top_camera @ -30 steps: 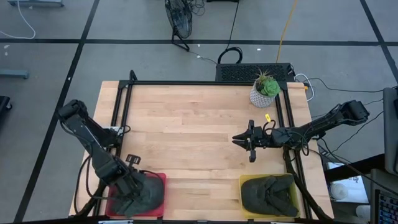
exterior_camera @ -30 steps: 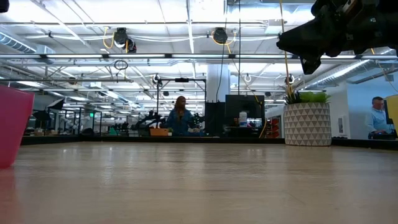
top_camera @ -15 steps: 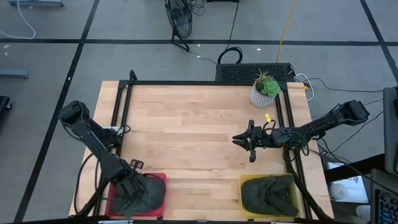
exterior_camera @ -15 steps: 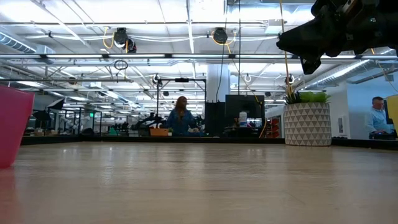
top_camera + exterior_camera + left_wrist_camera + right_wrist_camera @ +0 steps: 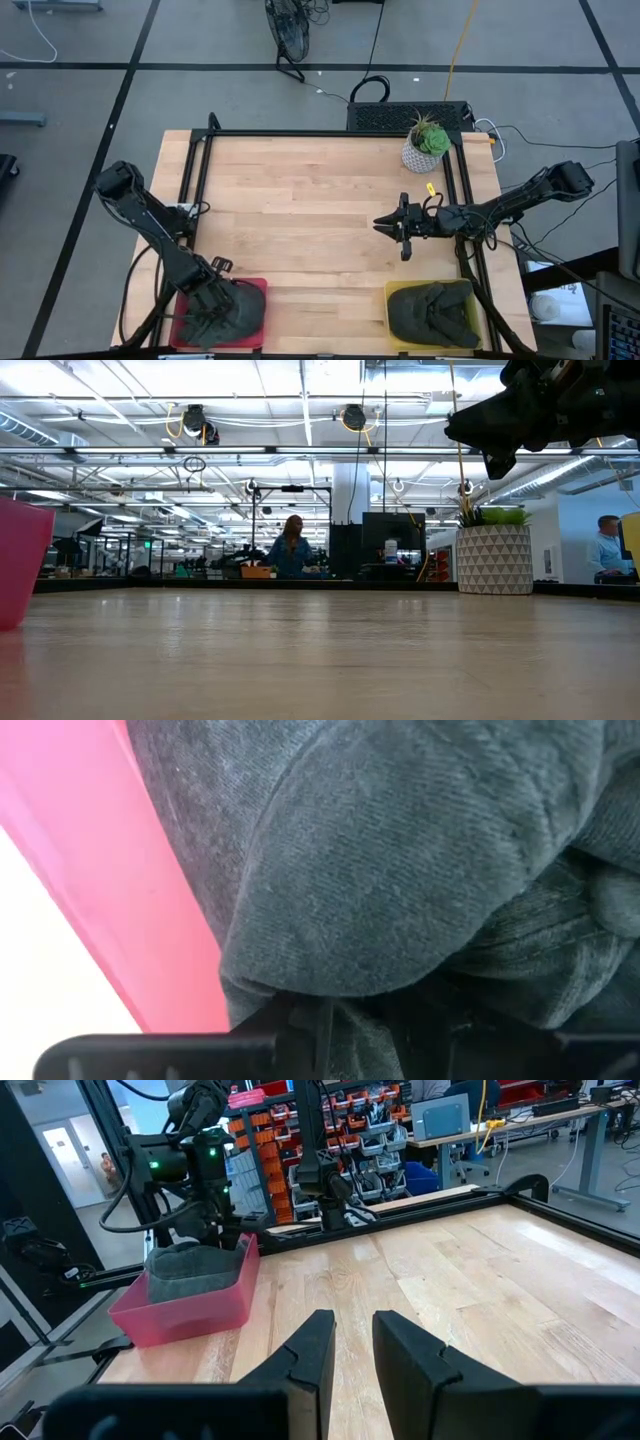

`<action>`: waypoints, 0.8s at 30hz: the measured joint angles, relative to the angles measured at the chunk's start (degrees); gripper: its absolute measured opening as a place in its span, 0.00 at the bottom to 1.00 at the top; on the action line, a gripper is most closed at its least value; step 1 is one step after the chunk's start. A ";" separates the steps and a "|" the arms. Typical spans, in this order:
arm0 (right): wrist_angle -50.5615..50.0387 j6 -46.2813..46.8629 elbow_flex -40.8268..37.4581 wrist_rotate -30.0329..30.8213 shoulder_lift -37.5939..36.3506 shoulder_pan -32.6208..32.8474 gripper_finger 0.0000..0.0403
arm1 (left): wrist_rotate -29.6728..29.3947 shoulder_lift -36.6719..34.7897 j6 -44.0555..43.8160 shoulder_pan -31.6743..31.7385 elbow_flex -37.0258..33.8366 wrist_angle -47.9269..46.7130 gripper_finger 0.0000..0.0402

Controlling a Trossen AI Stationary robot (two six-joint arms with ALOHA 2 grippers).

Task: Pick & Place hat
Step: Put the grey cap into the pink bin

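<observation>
Grey corduroy-like fabric fills your left wrist view: the hat [image 5: 228, 312] sits in the pink tray [image 5: 257, 292] at the table's [image 5: 300, 200] near-left corner, where your left gripper [image 5: 212, 305] presses in, grip impossible to tell. Your right gripper [image 5: 385, 224] hovers mid-table, fingers narrowly apart, empty, between a potted plant [image 5: 424, 143] and a yellow tray [image 5: 392, 292]; no writing is legible

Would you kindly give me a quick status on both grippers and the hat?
Left gripper down in the pink bin, on the dark hat. Right gripper waiting above mid-table, fingers slightly apart, empty. Second hat in the yellow bin. Nothing in the way.
</observation>
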 joint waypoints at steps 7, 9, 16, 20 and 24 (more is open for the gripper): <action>0.00 0.00 0.00 0.00 0.01 0.00 0.15 | 1.90 0.30 -0.66 1.28 3.24 -4.95 0.23; 0.02 0.00 0.00 0.00 0.00 0.00 0.15 | 1.88 0.35 -0.87 1.81 5.64 -9.00 0.23; 0.02 0.02 0.00 0.00 0.00 0.00 0.15 | 0.57 0.33 2.18 2.70 16.24 -20.46 0.23; 0.02 0.42 0.00 0.00 0.01 0.00 0.15 | -0.79 0.26 2.48 2.76 21.95 -27.44 0.23; 0.00 0.44 0.00 -0.09 0.01 0.00 0.15 | -6.59 0.17 0.76 2.35 23.66 -32.60 0.23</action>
